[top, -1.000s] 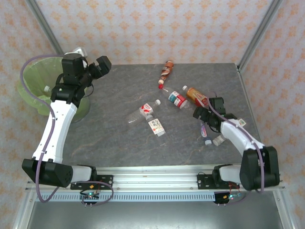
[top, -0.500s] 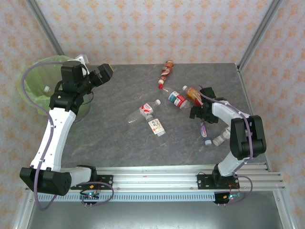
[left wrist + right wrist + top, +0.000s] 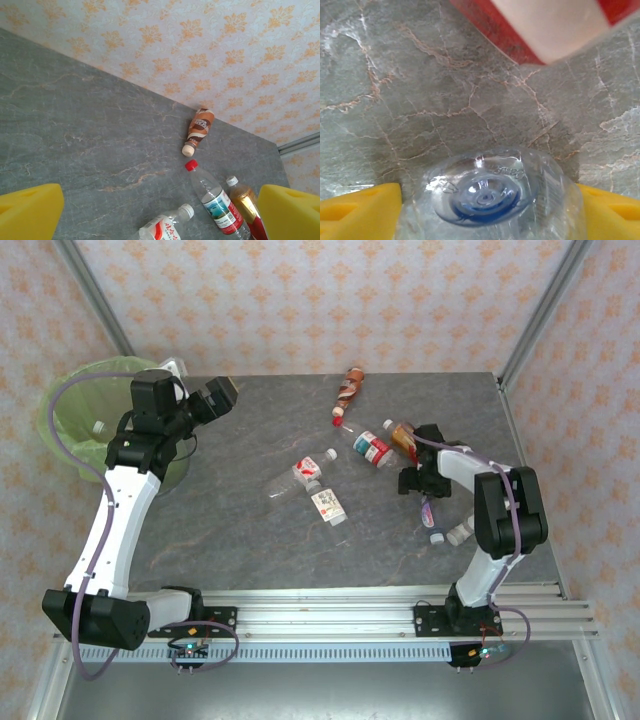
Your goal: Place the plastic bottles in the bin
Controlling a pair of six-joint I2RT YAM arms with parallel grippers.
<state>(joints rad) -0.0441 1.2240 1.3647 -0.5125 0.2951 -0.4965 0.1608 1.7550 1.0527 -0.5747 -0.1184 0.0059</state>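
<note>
**Closing on a bottle at the right side of the table**

The table [image 3: 250, 540] holds most of the work. Seven bottles [image 3: 305, 475] lie loose on it, from the middle across to the right. The bin [image 3: 60, 405], lined with a green bag, stands at the far left corner. One white cap [image 3: 98, 426] shows inside it, so I judge the job barely begun.

The left gripper [image 3: 218, 395] hangs beside the bin, its yellow fingers [image 3: 30, 212] spread wide with nothing between them. The right gripper [image 3: 418, 485] sits low over the right side of the table, and the step in hand looks like a pick-up. The base of a clear bottle [image 3: 490, 200] lies between its pads [image 3: 360, 210], which stand close against both sides. I cannot tell whether they press it or only flank it.

The next move calls for a firm squeeze on that round, slippery body and a lift clear of the neighbours. After that comes a long carry, since the bin is well apart from this arm.

From above, the gripper's own body covers the grasp. In the right wrist view the clear bottle is cut off by the bottom edge. A red and white label [image 3: 555, 25] at the top edge belongs to a bottle I cannot identify. Whether the amber bottle [image 3: 408, 437] touches the right arm is hard to make out.
</note>
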